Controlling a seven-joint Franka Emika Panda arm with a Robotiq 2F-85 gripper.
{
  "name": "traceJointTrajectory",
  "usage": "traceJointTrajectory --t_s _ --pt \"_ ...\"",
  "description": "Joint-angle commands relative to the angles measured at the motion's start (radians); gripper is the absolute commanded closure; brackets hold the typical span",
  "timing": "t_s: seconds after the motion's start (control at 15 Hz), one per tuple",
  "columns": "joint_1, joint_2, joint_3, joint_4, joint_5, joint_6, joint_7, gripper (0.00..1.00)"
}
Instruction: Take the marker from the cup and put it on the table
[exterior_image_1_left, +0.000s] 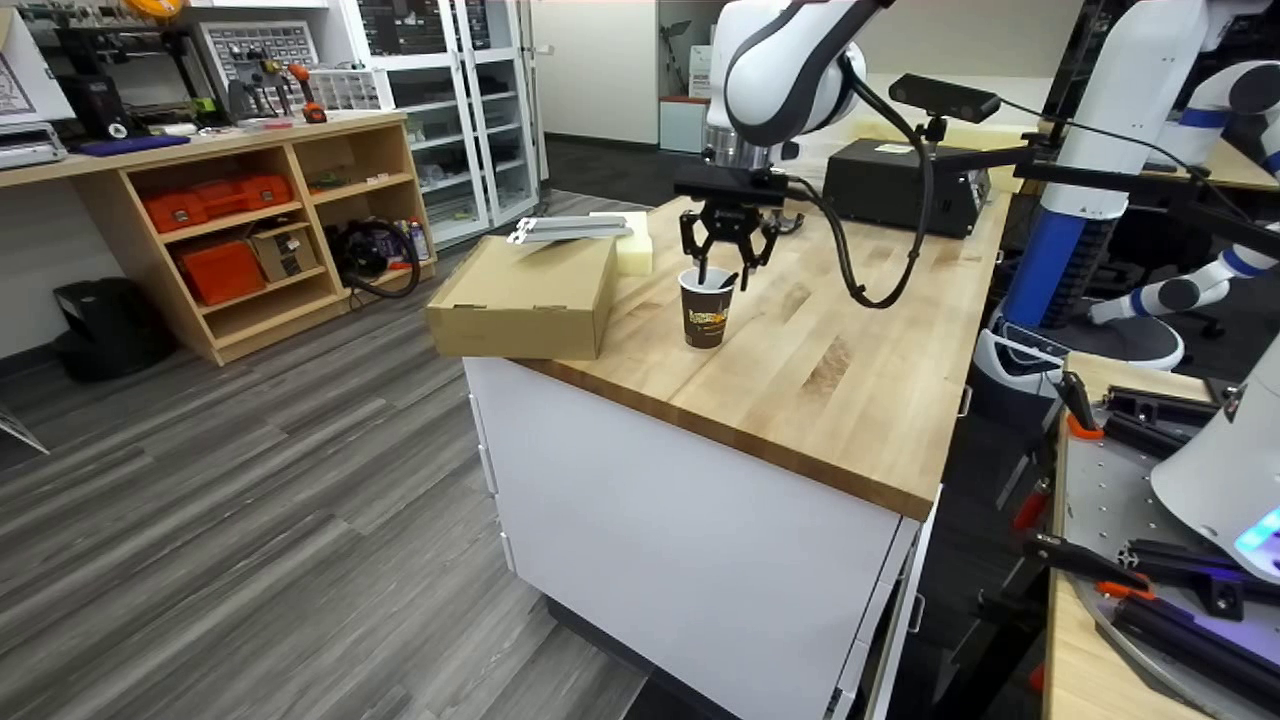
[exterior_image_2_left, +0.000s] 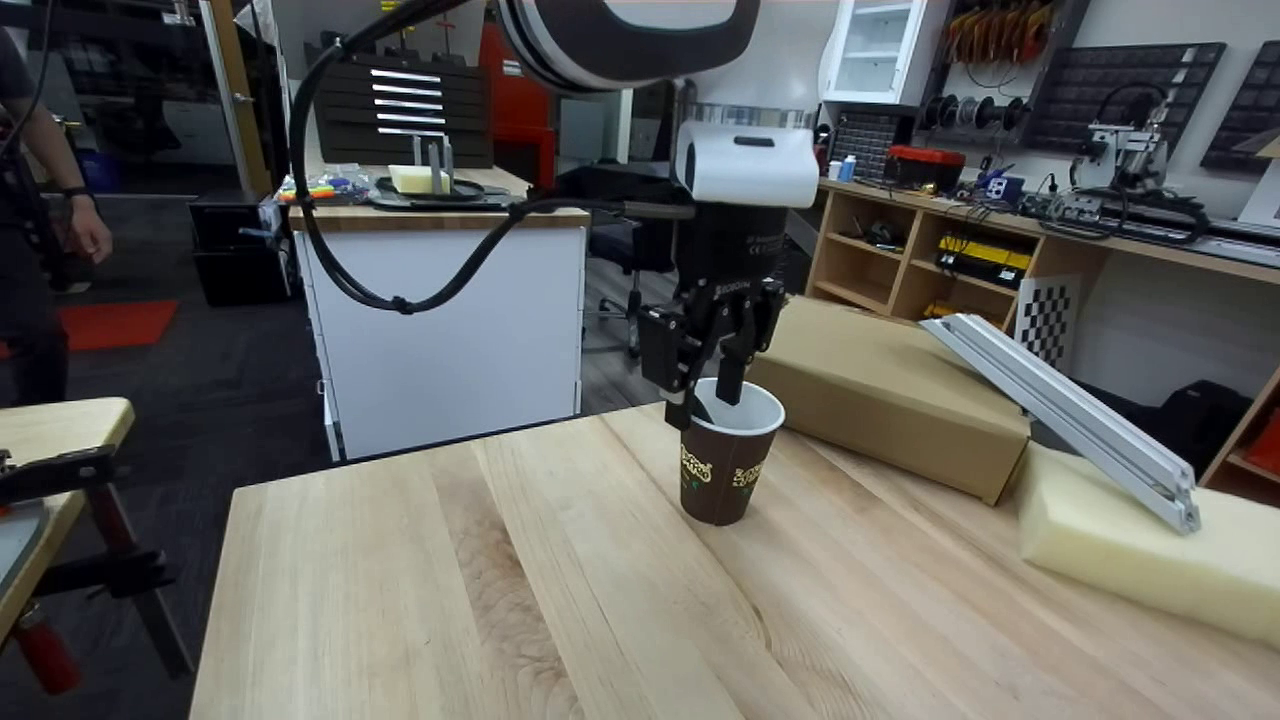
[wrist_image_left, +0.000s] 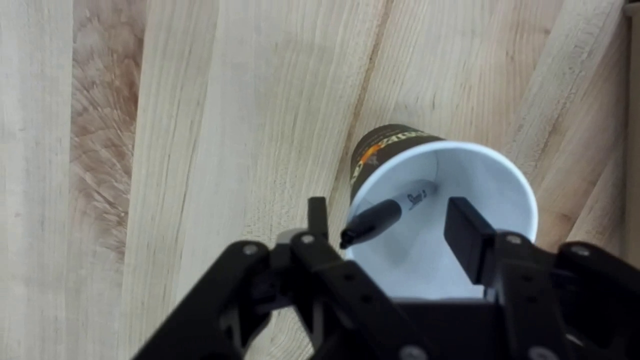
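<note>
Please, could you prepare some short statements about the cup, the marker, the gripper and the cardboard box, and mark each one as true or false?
1. The marker leans inside the cup. True.
2. The marker is clamped tightly. False: the gripper is open.
3. The cup stands upright on the table. True.
4. The cup is plain white outside. False: it is dark brown with printing.
5. A cardboard box rests on the table. True.

From my station, I view grey plank flooring, an open wooden shelf unit, a glass-door cabinet and a pale wall.
</note>
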Motion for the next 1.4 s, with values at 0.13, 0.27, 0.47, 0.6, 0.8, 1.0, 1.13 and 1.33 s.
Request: traceJointTrajectory --t_s 0.13,0.27,0.47,0.6,0.8,1.0,1.13,1.33 --pt "0.008 -0.026 -0.002 -0.03 0.02 0.01 -0.009 0.8" --pt "0.011 -0.031 -0.004 -0.032 0.017 0.003 -0.004 0.93" --pt "0.012 -0.044 -0.004 -0.032 0.016 -0.003 -0.002 0.53" --pt "0.013 -0.046 -0.003 -0.033 0.015 -0.006 -0.003 0.42" --pt "0.013 -0.048 -0.002 -0.038 0.017 -0.004 -0.006 0.24" --pt "0.015 -0.051 -0.002 -0.044 0.015 -0.002 -0.006 0.55" --pt "0.018 -0.055 -0.003 -0.048 0.014 -0.001 -0.002 0.55" --pt "0.017 -0.06 0.008 -0.051 0.022 0.013 -0.028 0.47"
